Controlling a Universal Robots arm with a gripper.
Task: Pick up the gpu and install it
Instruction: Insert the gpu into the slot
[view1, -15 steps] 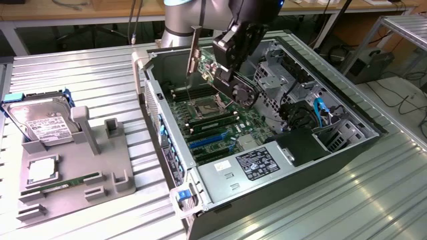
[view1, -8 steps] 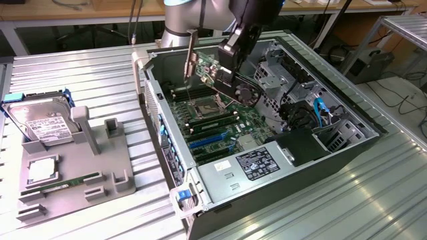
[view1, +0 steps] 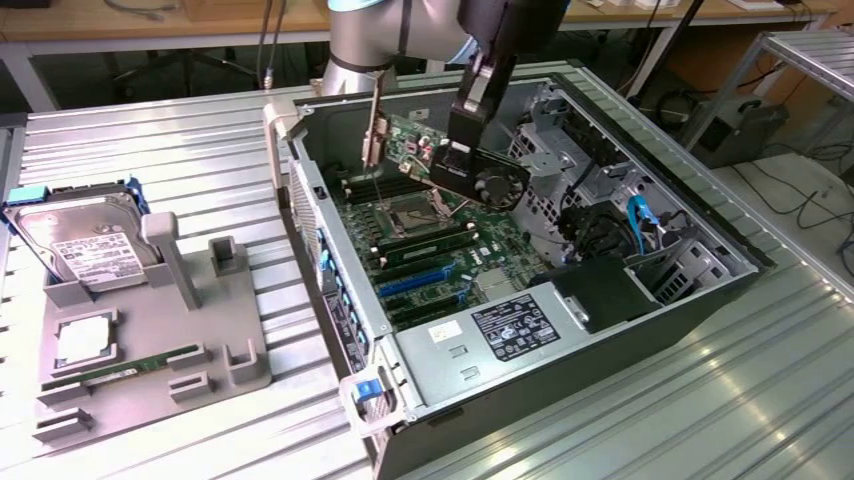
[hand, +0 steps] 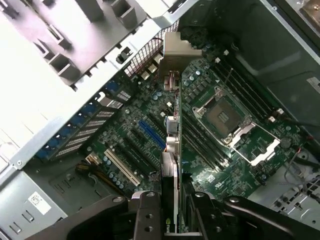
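The gpu (view1: 483, 178) hangs tilted over the open computer case (view1: 694, 225), its black fan facing the front, its green board behind and its long silver bracket (view1: 374, 128) standing upright at the end toward the case's rear wall. My gripper (view1: 463, 148) is shut on the card's upper edge. In the wrist view the gpu (hand: 170, 172) runs edge-on from between my gripper (hand: 172, 212) fingers out to its bracket (hand: 176, 50), well above the motherboard (hand: 150, 150) and its blue slot (hand: 151, 134).
A grey fixture tray (view1: 200, 330) lies at the exterior view's left with a hard drive (view1: 87, 245), a RAM stick (view1: 120, 368) and a chip (view1: 83, 342). Inside the case are the CPU socket (view1: 407, 212), blue slots (view1: 416, 285) and the power supply (view1: 514, 325).
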